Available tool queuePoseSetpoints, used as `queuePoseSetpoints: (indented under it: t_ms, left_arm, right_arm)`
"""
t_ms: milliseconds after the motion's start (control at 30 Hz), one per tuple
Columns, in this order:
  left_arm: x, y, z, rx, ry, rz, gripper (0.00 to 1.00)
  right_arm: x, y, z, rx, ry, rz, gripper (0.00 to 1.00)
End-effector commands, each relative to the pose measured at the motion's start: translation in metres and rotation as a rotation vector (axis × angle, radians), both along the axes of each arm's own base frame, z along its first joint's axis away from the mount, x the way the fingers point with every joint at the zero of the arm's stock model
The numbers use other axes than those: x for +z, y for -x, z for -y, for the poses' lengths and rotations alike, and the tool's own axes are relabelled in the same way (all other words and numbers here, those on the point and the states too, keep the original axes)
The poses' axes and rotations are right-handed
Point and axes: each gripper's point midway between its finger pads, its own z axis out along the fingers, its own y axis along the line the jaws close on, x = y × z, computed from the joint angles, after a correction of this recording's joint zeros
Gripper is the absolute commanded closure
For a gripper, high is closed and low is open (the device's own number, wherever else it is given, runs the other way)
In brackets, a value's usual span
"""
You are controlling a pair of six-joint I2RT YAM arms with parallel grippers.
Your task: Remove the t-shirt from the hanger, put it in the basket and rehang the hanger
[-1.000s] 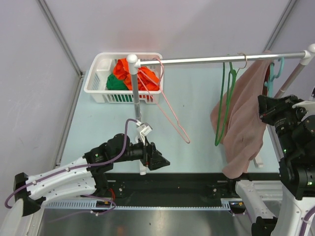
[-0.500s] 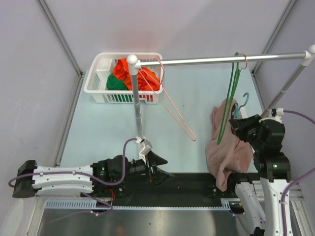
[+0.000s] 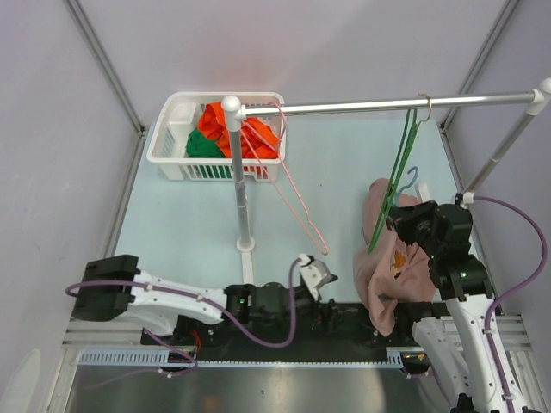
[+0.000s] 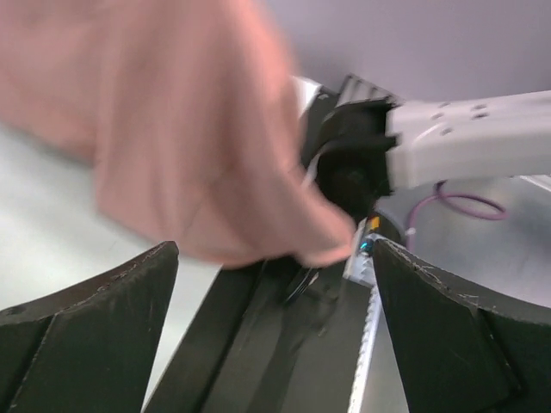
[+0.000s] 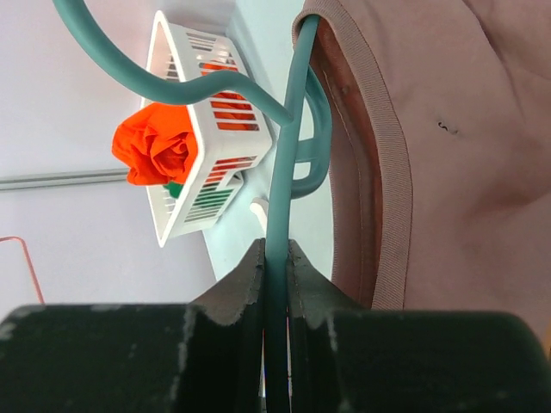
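Pale green counter (image 3: 189, 215) inside grey walls; hanger held clear of the rail, shirt on it.

The right tool (image 5: 275, 262) is closed tight on the wire of the teal hanger (image 5: 280, 163), which is not hooked on the rail (image 3: 344, 106). The pink t-shirt (image 3: 387, 275) hangs from this hanger, its ribbed collar beside the wire and its lower end near the front counter edge. The left tool (image 4: 275, 249) is spread wide and holds nothing, with the shirt's lower fold just ahead of it. The left wrist view is blurred, so contact cannot be confirmed. The fabric appears light, soft and limp, so it will likely stretch and slide rather than resist. Recommended hold: pinch bunched cloth low on the body and pull down and away, so the collar slips off the stiff wire.
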Motion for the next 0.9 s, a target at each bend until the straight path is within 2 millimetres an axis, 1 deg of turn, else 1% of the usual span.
queuePoseSetpoints:
  t_ms: [0,33,67,100,133,167,233,267,300,333,367,400,433,533,567,633,667,700,733,800,833,867]
  left_arm:
    - [0.030,0.024,0.053,-0.158,0.011,0.086,0.00]
    - [0.028,0.027,0.058,-0.178,-0.003,0.085,0.00]
    - [0.033,0.031,0.063,-0.200,0.006,0.081,0.00]
    - [0.025,0.031,0.068,-0.204,-0.010,0.078,0.00]
    - [0.023,0.032,0.070,-0.210,-0.013,0.073,0.00]
    - [0.024,0.029,0.073,-0.197,-0.013,0.070,0.00]
    - [0.011,0.022,0.077,-0.171,-0.046,0.053,0.00]
    - [0.011,0.016,0.080,-0.157,-0.048,0.047,0.00]
    - [-0.001,0.011,0.082,-0.137,-0.078,0.037,0.00]
    - [-0.001,0.006,0.085,-0.120,-0.078,0.022,0.00]
    - [-0.003,-0.001,0.086,-0.104,-0.087,0.014,0.03]
    - [-0.010,-0.003,0.087,-0.101,-0.113,0.007,0.05]
    - [-0.012,-0.005,0.092,-0.098,-0.119,0.005,0.07]
    - [-0.023,-0.012,0.097,-0.072,-0.149,0.006,0.19]
    - [-0.025,-0.016,0.097,-0.063,-0.155,0.002,0.25]
    - [-0.031,-0.021,0.097,-0.057,-0.164,-0.010,0.34]
    - [-0.033,-0.022,0.097,-0.056,-0.170,-0.011,0.43]
    - [-0.037,-0.022,0.096,-0.057,-0.179,-0.011,0.49]
    - [-0.037,-0.023,0.096,-0.057,-0.184,-0.011,0.62]
    - [-0.042,-0.021,0.094,-0.070,-0.206,-0.008,0.75]
    - [-0.044,-0.020,0.092,-0.075,-0.215,-0.011,0.95]
    - [-0.045,-0.020,0.088,-0.071,-0.225,-0.017,1.00]
  right_arm:
    - [0.030,-0.006,0.008,-0.074,0.008,0.075,1.00]
    - [0.032,-0.006,0.009,-0.082,0.022,0.082,1.00]
    - [0.038,-0.004,0.010,-0.085,0.027,0.092,1.00]
    - [0.041,-0.003,0.010,-0.081,0.035,0.104,1.00]
    - [0.044,-0.002,0.010,-0.080,0.038,0.109,1.00]
    - [0.046,-0.002,0.009,-0.076,0.041,0.111,1.00]
    - [0.051,0.001,0.007,-0.066,0.031,0.121,1.00]
    - [0.052,0.001,0.005,-0.058,0.025,0.122,1.00]
    - [0.052,0.002,0.005,-0.055,0.020,0.121,1.00]
    - [0.054,0.004,0.002,-0.047,0.006,0.126,1.00]
    - [0.055,0.005,0.001,-0.042,0.000,0.130,1.00]
    - [0.057,0.006,0.000,-0.038,-0.007,0.135,1.00]
    - [0.058,0.006,-0.001,-0.034,-0.010,0.136,1.00]
    - [0.061,0.008,-0.002,-0.031,-0.018,0.136,1.00]
    - [0.063,0.009,-0.002,-0.029,-0.019,0.142,1.00]
    - [0.062,0.008,-0.002,-0.033,-0.016,0.143,1.00]
    - [0.060,0.007,-0.002,-0.033,-0.010,0.136,1.00]
    - [0.058,0.006,-0.001,-0.035,-0.006,0.132,1.00]
    - [0.055,0.004,-0.002,-0.037,-0.005,0.128,1.00]
    - [0.054,0.000,-0.003,-0.035,-0.004,0.131,1.00]
    - [0.050,-0.002,-0.004,-0.033,-0.001,0.125,1.00]
    - [0.049,-0.004,-0.003,-0.035,0.005,0.128,1.00]
